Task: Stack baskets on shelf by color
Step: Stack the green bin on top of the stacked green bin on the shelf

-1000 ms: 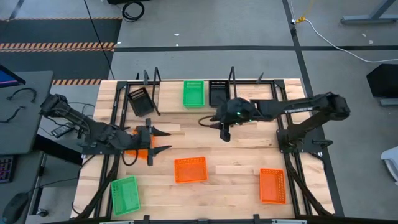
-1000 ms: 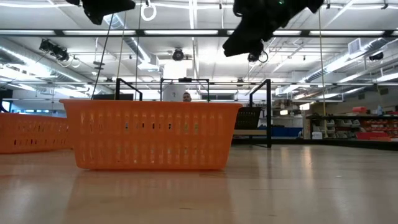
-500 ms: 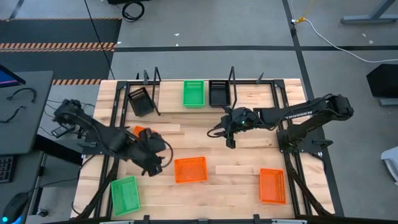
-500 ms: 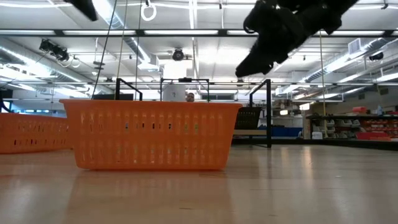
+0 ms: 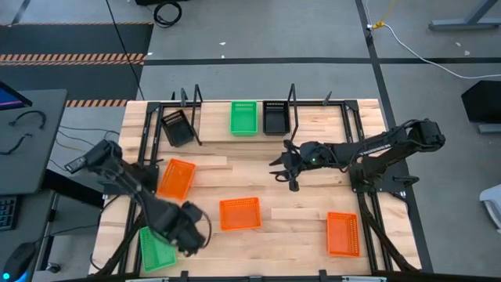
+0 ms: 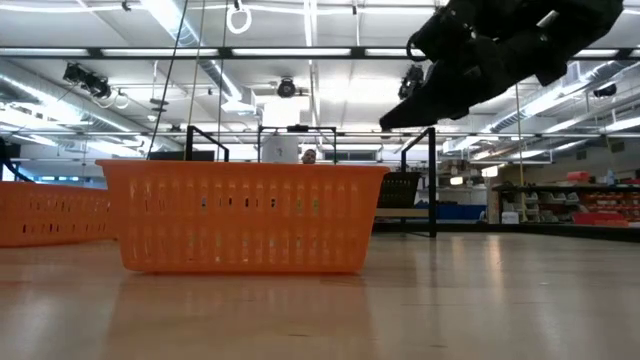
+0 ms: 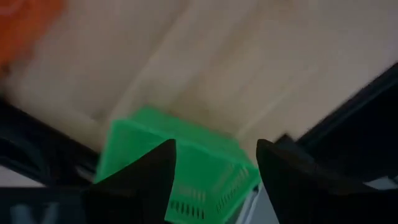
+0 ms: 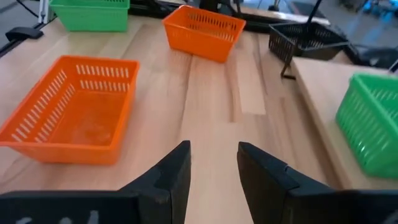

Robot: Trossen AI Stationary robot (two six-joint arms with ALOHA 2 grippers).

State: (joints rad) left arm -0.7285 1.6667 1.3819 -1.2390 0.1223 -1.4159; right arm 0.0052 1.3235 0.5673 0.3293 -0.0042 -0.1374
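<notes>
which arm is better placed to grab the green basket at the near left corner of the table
Left. Its claw hangs open right beside that green basket, which fills its wrist view. The right claw is open too, but sits mid-table on the right, nearer the shelf.

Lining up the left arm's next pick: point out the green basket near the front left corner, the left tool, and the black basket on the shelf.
green basket (image 5: 156,247), high view, floor.
left tool (image 5: 190,232), high view, between fingertips.
black basket (image 5: 275,117), high view, floor.

Left gripper (image 5: 188,232) swings down to lower left, over the green basket (image 5: 156,247), leaving an orange basket (image 5: 176,178) uncovered at mid-left; right gripper (image 5: 288,167) edges right.
</notes>
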